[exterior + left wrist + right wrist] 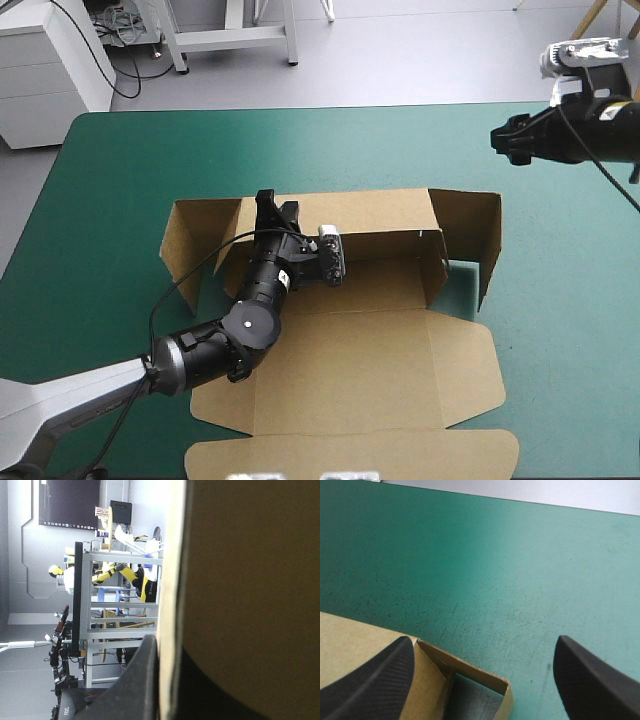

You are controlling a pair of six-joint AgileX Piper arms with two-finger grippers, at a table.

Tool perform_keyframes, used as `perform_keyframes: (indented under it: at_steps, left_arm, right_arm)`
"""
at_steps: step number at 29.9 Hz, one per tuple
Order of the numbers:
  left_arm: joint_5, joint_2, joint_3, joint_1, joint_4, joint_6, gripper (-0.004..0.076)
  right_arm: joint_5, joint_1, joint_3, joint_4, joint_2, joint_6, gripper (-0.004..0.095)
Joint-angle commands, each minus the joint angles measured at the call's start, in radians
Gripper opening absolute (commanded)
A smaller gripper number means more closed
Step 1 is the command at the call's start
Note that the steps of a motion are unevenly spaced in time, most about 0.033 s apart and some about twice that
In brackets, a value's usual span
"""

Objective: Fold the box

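Nearest lay the flat lid of the brown box [370, 350], which sat in the middle of the teal-green table [110, 170] with its far and side walls raised. On the far wall's left part, the left gripper [278, 208] was clamped on the board's top edge. Farther right, the right gripper [505, 142] hung near the box's far right corner, fingers [375, 680] wide apart.

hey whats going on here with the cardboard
The left gripper is pinching the back wall of the box, which lies half folded on the table: back wall and side flaps up, lid flat. The right gripper hangs open above the table by the box's far right corner, holding nothing.
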Motion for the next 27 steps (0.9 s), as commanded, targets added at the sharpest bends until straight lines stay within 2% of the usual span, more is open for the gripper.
perform_keyframes:
  at_steps: [1,6,13,20,27]
  left_arm:
    - [0.046,-0.033,-0.019,0.0,0.055,-0.025,-0.001]
    - [0.036,-0.033,-0.019,0.0,0.055,-0.025,-0.001]
    - [0.019,-0.033,-0.019,0.0,0.055,-0.025,-0.001]
    - [0.023,-0.033,-0.019,0.0,0.055,-0.025,-0.001]
    - [0.031,-0.033,-0.019,0.0,0.044,-0.025,-0.001]
  right_arm:
    - [-0.033,-0.003,-0.074,0.065,0.069,-0.016,0.0715]
    - [-0.029,-0.001,-0.118,0.135,0.183,-0.044,0.0715]
    - [0.009,0.027,-0.12,0.13,0.31,-0.051,0.0715]
    - [0.03,0.065,-0.111,0.062,0.362,-0.028,0.0715]
    - [0.031,0.065,-0.03,-0.071,0.334,0.046,0.0715]
